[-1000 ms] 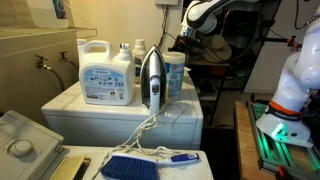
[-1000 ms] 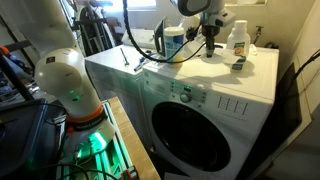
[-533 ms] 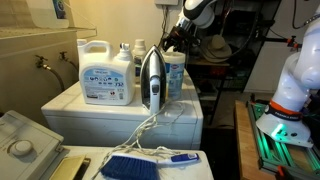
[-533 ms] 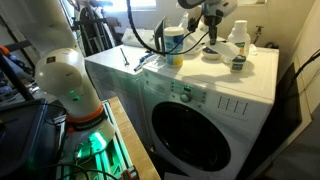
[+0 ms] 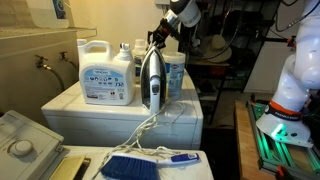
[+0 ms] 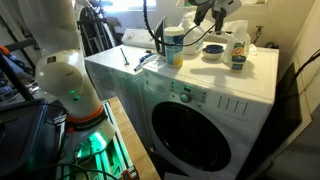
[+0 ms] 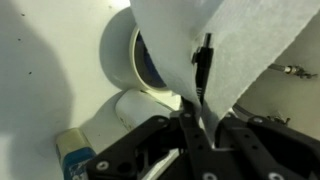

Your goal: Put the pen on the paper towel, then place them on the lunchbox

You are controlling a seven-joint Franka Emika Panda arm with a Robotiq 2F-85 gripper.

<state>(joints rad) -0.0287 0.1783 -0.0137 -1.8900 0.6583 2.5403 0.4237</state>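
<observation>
Arm (image 5: 184,10) lifted higher, jaws clamped on paper towel (image 7: 245,50) and pen (image 7: 203,62)

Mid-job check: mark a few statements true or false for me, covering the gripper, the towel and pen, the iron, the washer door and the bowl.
1. The gripper is shut on the paper towel, and the pen lies against the towel. True.
2. The iron lies flat on its soleplate. False: it stands upright on the washer top.
3. The washer door is open. False: it is closed.
4. A white bowl sits on the washer top. True.
</observation>
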